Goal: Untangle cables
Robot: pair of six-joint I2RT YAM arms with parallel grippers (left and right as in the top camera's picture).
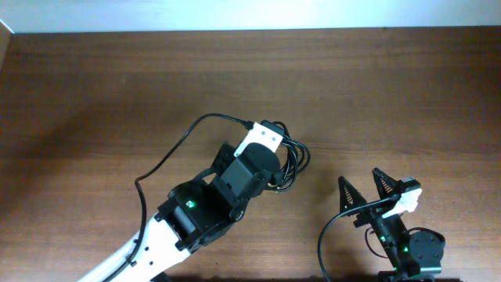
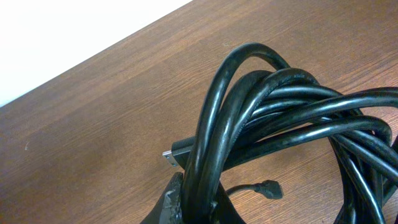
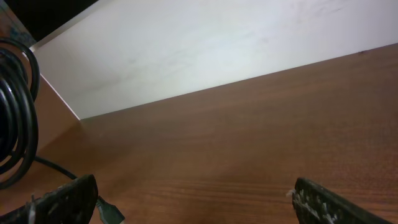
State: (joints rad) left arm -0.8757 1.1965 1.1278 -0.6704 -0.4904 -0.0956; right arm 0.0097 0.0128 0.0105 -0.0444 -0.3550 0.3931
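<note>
My left claw (image 2: 196, 206) grips the cables (image 2: 267, 124); my right claw (image 1: 374, 188) gapes empty, cables to its left.

Tangled black cables (image 1: 302, 159) held coiled above mid-table, right of centre; glossy loops overlapping, one arching upward; silver-tipped plug (image 2: 173, 155) sticking out from bundle.

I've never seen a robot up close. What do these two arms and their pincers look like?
Both are chunky black jointed segments, each with a small green light. The left arm has a white lower section and a white plate at its wrist. The right arm carries a white block, a thin black wire, and two black, pointed, saw-toothed fingers.
</note>
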